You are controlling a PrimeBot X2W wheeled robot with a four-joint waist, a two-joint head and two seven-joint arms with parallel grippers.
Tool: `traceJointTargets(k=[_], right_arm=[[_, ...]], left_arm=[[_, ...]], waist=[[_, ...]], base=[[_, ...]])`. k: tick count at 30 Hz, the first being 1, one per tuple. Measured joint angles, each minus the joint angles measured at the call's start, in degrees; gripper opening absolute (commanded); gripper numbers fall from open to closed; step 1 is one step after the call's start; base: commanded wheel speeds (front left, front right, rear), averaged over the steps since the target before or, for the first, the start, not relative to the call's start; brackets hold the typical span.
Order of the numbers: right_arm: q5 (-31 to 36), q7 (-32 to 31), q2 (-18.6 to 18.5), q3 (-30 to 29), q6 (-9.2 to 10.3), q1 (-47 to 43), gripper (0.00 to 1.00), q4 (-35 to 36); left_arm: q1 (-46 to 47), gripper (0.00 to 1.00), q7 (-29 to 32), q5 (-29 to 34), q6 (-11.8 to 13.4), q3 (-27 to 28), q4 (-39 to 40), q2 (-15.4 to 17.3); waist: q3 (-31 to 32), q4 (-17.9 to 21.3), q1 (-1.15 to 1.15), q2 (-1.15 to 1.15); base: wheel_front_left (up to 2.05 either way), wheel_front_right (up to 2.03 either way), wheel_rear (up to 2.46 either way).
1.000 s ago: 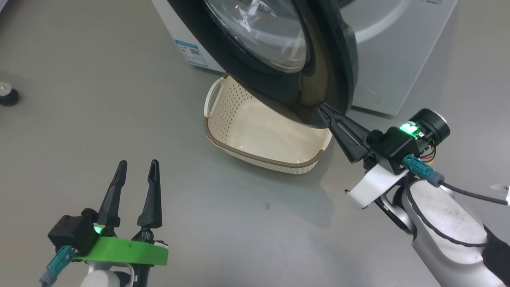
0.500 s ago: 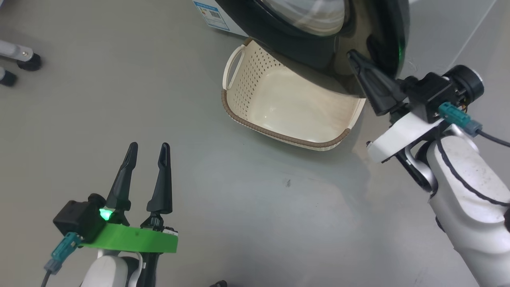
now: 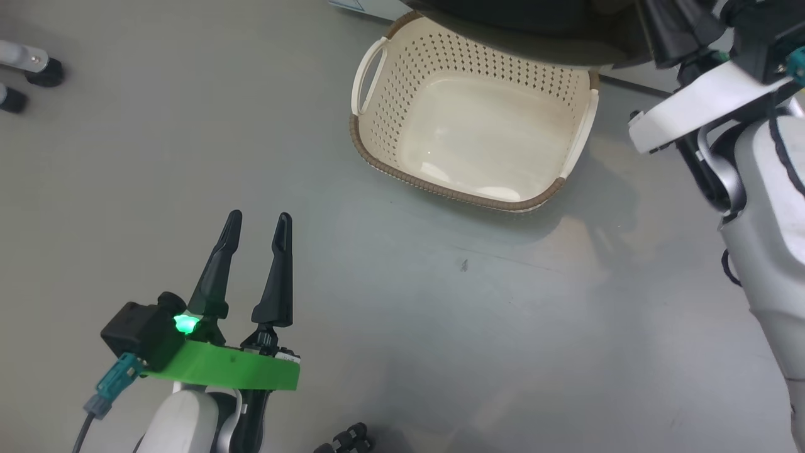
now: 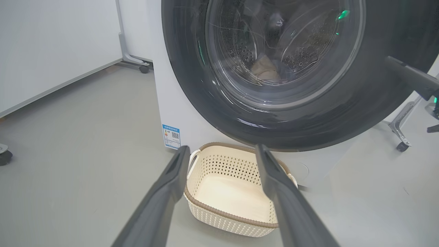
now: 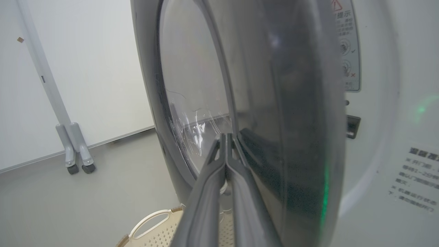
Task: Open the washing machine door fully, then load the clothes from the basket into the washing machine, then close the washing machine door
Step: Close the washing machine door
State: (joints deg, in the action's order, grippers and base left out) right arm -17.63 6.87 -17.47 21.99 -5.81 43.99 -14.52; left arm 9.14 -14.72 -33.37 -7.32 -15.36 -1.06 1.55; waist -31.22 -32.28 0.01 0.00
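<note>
Grey floor (image 3: 188, 157) (glossy), white wall (image 4: 51, 41), basket (image 3: 383, 126)

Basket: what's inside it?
Nothing visible: the basket has a bare cream floor. In the head view, the washing machine door covers its far rim.

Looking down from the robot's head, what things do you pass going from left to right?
Small black wheels → left pincer → basket → right arm.

Parted fingers (image 4: 161, 199) of the left gripper (image 4: 222, 148) frame the basket (image 4: 233, 219) on the floor (image 4: 85, 171), below the washer's (image 4: 164, 103) black-rimmed door (image 4: 343, 116); clothes (image 4: 267, 70) show dimly through its glass (image 4: 308, 82).
</note>
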Motion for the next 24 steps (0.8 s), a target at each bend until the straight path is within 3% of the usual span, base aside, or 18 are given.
traceJointTargets(k=[17, 24], right_arm=[[0.29, -1.38, -0.51, -2.13, 0.32, 15.88, 0.0, -4.34], [0.68, -0.75, -0.05, -1.57, -0.88, 19.2, 0.0, -5.93]], left_arm=[[2.93, 1.0, 0.0, -1.92, 0.0, -2.83, 1.4, -0.15], [5.3, 1.0, 0.0, -2.61, 0.0, -3.61, 1.58, -0.23]], waist=[[-6.35, -0.24, 0.0, 0.0], [-8.67, -0.02, 0.0, 0.0]], base=[[0.0, 0.0, 0.0], [0.0, 0.0, 0.0]])
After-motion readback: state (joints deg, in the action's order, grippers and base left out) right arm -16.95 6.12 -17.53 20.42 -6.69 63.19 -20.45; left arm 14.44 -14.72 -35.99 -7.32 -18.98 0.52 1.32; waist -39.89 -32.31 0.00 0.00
